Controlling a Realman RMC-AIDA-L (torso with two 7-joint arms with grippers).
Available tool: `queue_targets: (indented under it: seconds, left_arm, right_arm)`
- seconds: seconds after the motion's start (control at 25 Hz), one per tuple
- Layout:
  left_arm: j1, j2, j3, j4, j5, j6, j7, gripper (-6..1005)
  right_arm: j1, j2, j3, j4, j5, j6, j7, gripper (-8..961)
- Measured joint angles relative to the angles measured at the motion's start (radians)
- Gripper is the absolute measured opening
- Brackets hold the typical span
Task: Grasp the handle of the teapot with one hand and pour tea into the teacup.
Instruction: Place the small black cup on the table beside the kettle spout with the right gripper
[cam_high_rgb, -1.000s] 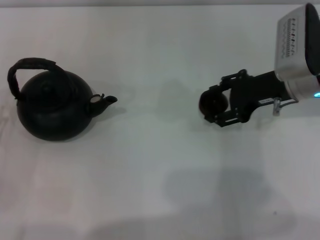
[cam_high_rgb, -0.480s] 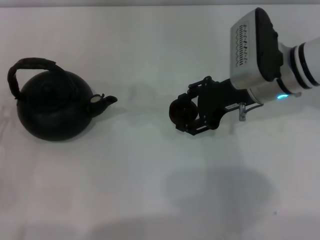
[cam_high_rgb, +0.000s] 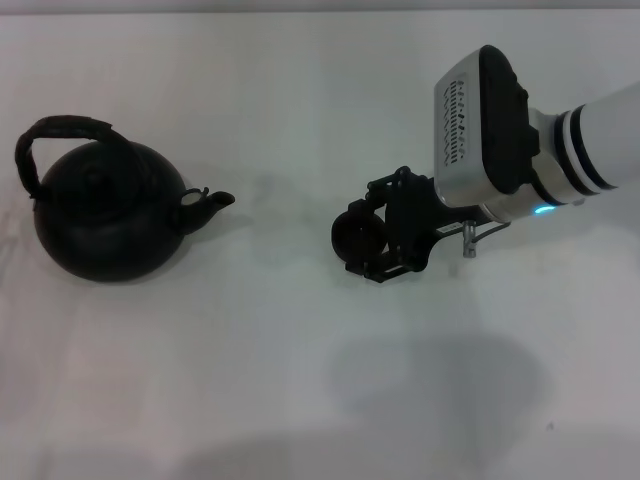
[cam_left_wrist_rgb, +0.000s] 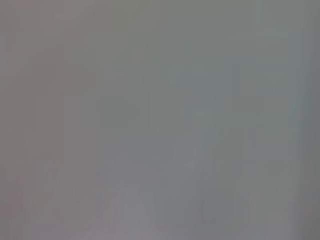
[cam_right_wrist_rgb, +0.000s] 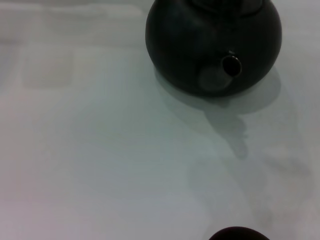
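The round matte black teapot (cam_high_rgb: 105, 215) stands at the left of the white table, its spout pointing right and its arched handle (cam_high_rgb: 62, 128) tilted over the top left. My right gripper (cam_high_rgb: 362, 238) is shut on the small dark teacup (cam_high_rgb: 357, 233) at mid-table, well right of the spout. The right wrist view shows the teapot (cam_right_wrist_rgb: 212, 45) facing spout-on, with the teacup's rim (cam_right_wrist_rgb: 239, 234) at the frame edge. The left gripper is out of view; the left wrist view shows only blank grey.
The white table (cam_high_rgb: 300, 380) stretches around both objects. A broad gap of bare surface lies between the spout and the teacup. The arm's shadow falls on the table in front of the right gripper.
My right gripper has carried the teacup leftward across the table toward the teapot. The teapot has not moved.
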Motion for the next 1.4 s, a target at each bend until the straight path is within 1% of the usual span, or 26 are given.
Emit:
queue_targets:
  seconds: [0.4, 1.4]
  left_arm:
    - [0.004, 0.000, 0.002, 0.000, 0.000, 0.001, 0.000, 843]
    - [0.003, 0.000, 0.001, 0.000, 0.000, 0.006, 0.000, 844]
  right_arm:
    - [-0.009, 0.002, -0.046, 0.003, 0.023, -0.050, 0.001, 728]
    - [-0.009, -0.002, -0.048, 0.016, 0.021, -0.063, -0.008, 738]
